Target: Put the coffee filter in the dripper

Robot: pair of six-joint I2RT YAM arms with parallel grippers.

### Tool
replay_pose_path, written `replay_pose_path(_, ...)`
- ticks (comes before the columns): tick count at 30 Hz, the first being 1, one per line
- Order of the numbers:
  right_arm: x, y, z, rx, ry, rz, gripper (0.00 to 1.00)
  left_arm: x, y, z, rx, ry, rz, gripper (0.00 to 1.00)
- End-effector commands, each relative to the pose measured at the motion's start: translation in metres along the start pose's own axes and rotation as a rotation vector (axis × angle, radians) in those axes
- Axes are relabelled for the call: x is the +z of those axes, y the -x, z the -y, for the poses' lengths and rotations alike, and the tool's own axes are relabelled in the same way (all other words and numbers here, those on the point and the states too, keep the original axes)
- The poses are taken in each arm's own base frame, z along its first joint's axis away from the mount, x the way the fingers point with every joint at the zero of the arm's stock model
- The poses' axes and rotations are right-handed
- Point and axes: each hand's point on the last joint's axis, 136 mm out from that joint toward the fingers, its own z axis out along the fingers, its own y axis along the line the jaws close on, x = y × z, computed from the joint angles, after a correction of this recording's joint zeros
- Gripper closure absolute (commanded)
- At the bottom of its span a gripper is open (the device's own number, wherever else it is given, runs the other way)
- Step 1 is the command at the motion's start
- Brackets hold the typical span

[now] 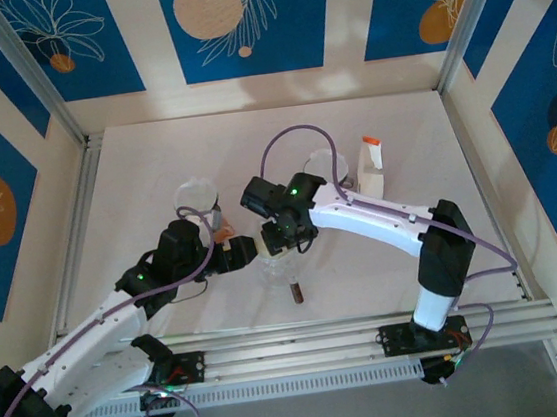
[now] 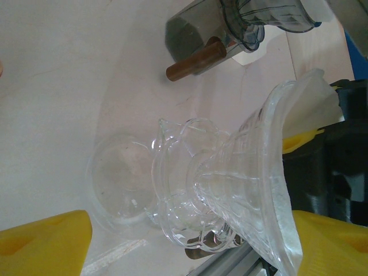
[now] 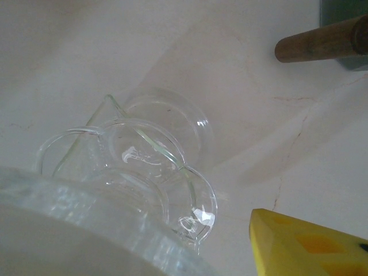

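Coffee filter partly in dripper, edge proud of rim; seating likely unfinished. Left gripper jaws apart, straddling dripper. Right gripper jaws: part open.

You have a pale desk with faint veins, and an aluminium rail runs along its near edge. A clear glass jug stands near the middle. Just on its near side is its brown wooden handle. A round clear glass piece sits further back, left of centre. A white bottle with an orange cap stands upright at the far right, well apart from the jug.
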Motion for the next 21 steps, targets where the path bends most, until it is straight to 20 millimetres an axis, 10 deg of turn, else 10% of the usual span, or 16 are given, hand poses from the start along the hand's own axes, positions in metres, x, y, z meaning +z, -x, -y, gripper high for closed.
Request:
replay_pose_path(1, 0.01, -0.007, -0.001, 0.005, -0.014, -0.039, 0.39, 0.002, -0.003, -0.004, -0.016, 0.0, -0.013, 0.14)
replay_pose_path(21, -0.002, -0.001, -0.001, -0.005, -0.038, 0.01, 0.4, 0.004, -0.004, -0.006, -0.021, 0.001, -0.015, 0.14)
